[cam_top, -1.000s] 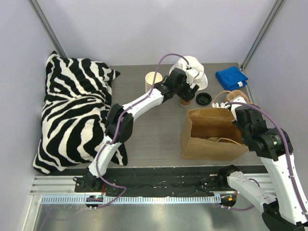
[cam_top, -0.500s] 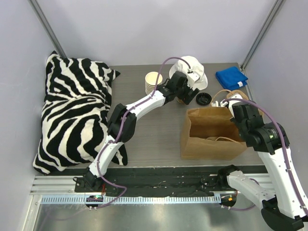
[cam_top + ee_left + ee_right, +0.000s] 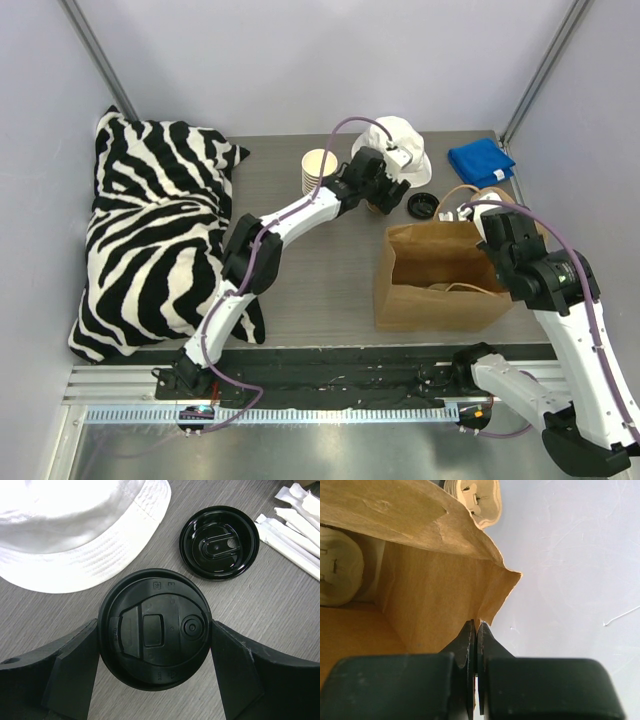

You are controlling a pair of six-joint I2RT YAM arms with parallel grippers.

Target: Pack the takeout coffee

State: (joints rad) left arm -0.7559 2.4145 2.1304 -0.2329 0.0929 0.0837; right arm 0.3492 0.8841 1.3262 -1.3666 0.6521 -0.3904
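The takeout coffee (image 3: 155,632) stands upright on the table (image 3: 320,280) with its black lid on, toward the far side, and is not yet in the paper bag (image 3: 440,290). The left gripper (image 3: 155,650) straddles it, one finger at 9 o'clock of the lid and the other at 3 o'clock, both at the rim. They press on the cup. From the cup in the top view, a white hat (image 3: 395,135) lies at 12 o'clock, a spare black lid (image 3: 423,205) at 3 o'clock and a stack of lidless cups (image 3: 318,168) at 10 o'clock. The bag stands open at 5 o'clock, and the right gripper (image 3: 474,627) has its fingers pinched tight on the bag's top edge, apparently holding the mouth open. By my reading the lidding is done, while the lift, the carry and the lowering into the bag all remain.
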